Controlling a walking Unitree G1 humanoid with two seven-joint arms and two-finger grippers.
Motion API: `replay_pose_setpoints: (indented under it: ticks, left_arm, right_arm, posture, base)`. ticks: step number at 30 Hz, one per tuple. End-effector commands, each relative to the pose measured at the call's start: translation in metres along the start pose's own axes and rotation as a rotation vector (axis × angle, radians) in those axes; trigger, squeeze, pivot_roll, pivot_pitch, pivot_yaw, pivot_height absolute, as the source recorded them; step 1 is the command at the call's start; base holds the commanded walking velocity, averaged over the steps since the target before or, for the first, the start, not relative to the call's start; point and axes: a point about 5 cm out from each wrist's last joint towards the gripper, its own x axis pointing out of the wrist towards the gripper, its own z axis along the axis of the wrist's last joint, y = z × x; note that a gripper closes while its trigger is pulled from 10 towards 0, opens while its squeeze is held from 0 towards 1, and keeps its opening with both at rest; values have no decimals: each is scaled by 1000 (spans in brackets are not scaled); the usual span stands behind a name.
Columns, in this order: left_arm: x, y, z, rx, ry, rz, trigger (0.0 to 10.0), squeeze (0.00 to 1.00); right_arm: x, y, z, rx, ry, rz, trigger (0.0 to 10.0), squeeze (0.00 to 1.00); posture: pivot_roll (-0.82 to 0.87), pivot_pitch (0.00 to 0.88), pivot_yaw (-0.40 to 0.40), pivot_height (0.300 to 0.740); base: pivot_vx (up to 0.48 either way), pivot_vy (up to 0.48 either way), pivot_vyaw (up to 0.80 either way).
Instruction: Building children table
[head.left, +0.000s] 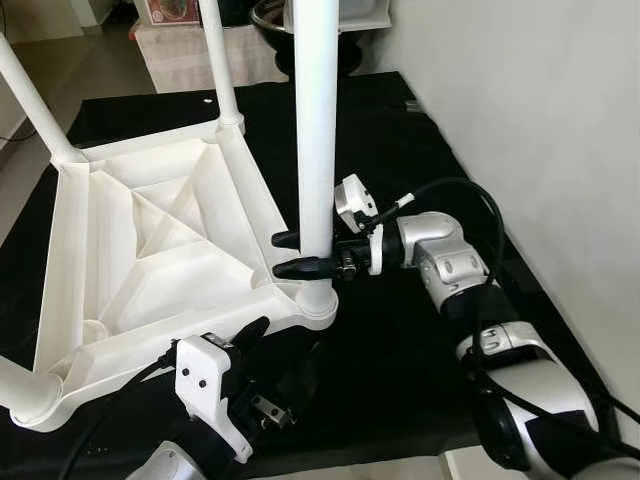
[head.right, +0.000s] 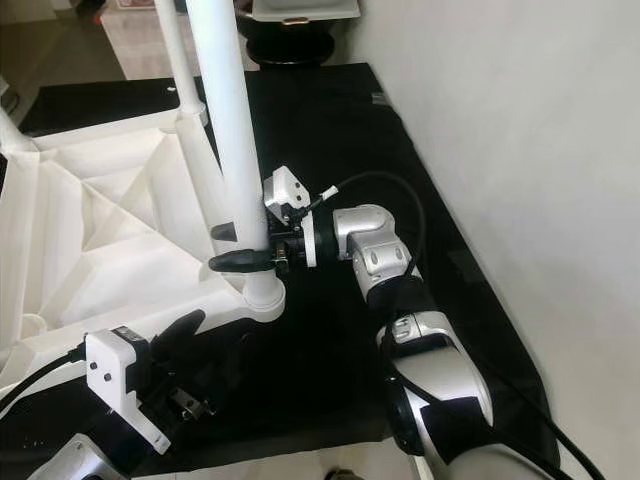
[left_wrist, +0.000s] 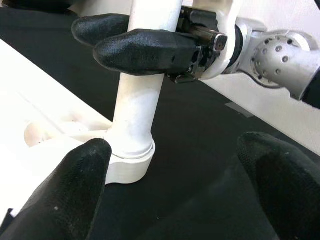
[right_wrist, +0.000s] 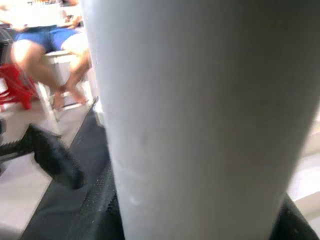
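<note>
A white plastic children's table top (head.left: 150, 250) lies upside down on a black mat (head.left: 400, 150). Legs stand up from its corners. The near-right leg (head.left: 317, 130) is upright in its round socket (head.left: 318, 305). My right gripper (head.left: 290, 254) is shut on this leg just above the socket, one finger on each side. The right wrist view has the leg (right_wrist: 200, 115) pressed close between the pads (right_wrist: 95, 210). My left gripper (left_wrist: 175, 190) is open with nothing between its fingers. It is held up in the air in front of that same corner (head.left: 275, 360).
Two more legs (head.left: 220, 60) (head.left: 30, 100) rise at the table's far corners, and another (head.left: 20, 385) at the near left. A white wall (head.left: 520, 100) runs along the right of the mat. A person (right_wrist: 50, 40) sits on a stool beyond the mat.
</note>
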Motion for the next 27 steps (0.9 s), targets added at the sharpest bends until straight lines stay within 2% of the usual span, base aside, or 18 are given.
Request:
replay_pose_setpoints:
  ticks: [1, 2, 3, 4, 5, 6, 7, 10, 12, 14, 15, 19, 20, 21, 25, 26, 27]
  left_arm:
    - [-1, 1, -2, -1, 16, 2, 10000, 0]
    - [-1, 1, -2, -1, 16, 3, 10000, 0]
    - [-1, 2, -2, 0, 15, 4, 10000, 0]
    - [-2, 3, -2, 0, 15, 6, 10000, 0]
    - [-2, 3, -2, 0, 15, 6, 10000, 0]
    - [-1, 4, -2, 0, 14, 7, 10000, 0]
    - [-1, 5, -2, -1, 14, 5, 10000, 0]
    - [1, 7, -4, -1, 16, 1, 10000, 0]
    - [3, 7, -5, 3, 20, -19, 10000, 0]
    - [4, 7, -5, 5, 21, -23, 10000, 0]
    - [4, 7, -5, 5, 17, -17, 10000, 0]
    - [4, 9, -4, 5, 2, 13, 10000, 0]
    - [4, 9, -3, 6, 1, 15, 10000, 0]
    - [4, 10, -3, 6, 0, 16, 10000, 0]
    - [4, 10, -3, 6, 0, 16, 10000, 0]
    - [4, 9, -3, 6, 2, 11, 10000, 0]
    - [4, 9, -3, 6, 2, 11, 10000, 0]
  right_arm:
    - [6, 8, -23, 26, 54, -238, 0, 0]
    - [7, 12, -29, 10, 77, -392, 0, 0]
    - [3, 24, -39, 98, 97, -712, 0, 0]
    - [-8, 34, -47, 177, 126, -940, 0, 0]
    - [-8, 34, -47, 177, 126, -940, 0, 0]
    - [-11, 46, -48, 188, 145, -997, 0, 0]
    - [-8, 50, -45, 190, 141, -1013, 0, 0]
    - [1, 47, -38, 156, 118, -966, 0, 0]
    - [6, 36, -35, 130, 100, -944, 0, 0]
    - [10, 32, -32, 121, 94, -911, 0, 0]
    - [14, 30, -28, 113, 76, -868, 10000, 0]
    - [21, 35, -9, 105, 27, -825, 10000, 0]
    - [23, 35, -4, 111, -3, -781, 10000, 51]
    - [22, 33, 0, 104, -27, -747, 10000, 1000]
    - [21, 30, 5, 100, -52, -701, 10000, 1000]
    - [9, 21, 20, 27, -91, -495, 10000, 1000]
    - [9, 21, 20, 27, -91, -495, 10000, 1000]
  posture:
    - [78, 148, -29, 740]
    - [78, 148, -29, 740]
    - [62, 153, -22, 740]
    - [62, 153, -22, 740]
    - [62, 153, -22, 740]
    - [51, 156, -7, 740]
    - [37, 140, 2, 740]
    - [33, 133, 6, 740]
    - [43, 127, 0, 740]
    - [43, 127, -4, 740]
    - [40, 128, -5, 740]
    - [42, 127, -6, 740]
    - [47, 128, -9, 740]
    - [47, 129, -9, 740]
    - [48, 129, -8, 740]
    - [51, 132, -7, 740]
    - [51, 132, -7, 740]
  base:
    - [0, 0, 0]
    - [0, 0, 0]
    - [0, 0, 0]
    - [0, 0, 0]
    - [0, 0, 0]
    - [0, 0, 0]
    - [0, 0, 0]
    - [0, 0, 0]
    - [0, 0, 0]
    - [0, 0, 0]
    - [0, 0, 0]
    - [0, 0, 0]
    - [0, 0, 0]
    - [0, 0, 0]
    - [0, 0, 0]
    - [0, 0, 0]
    - [0, 0, 0]
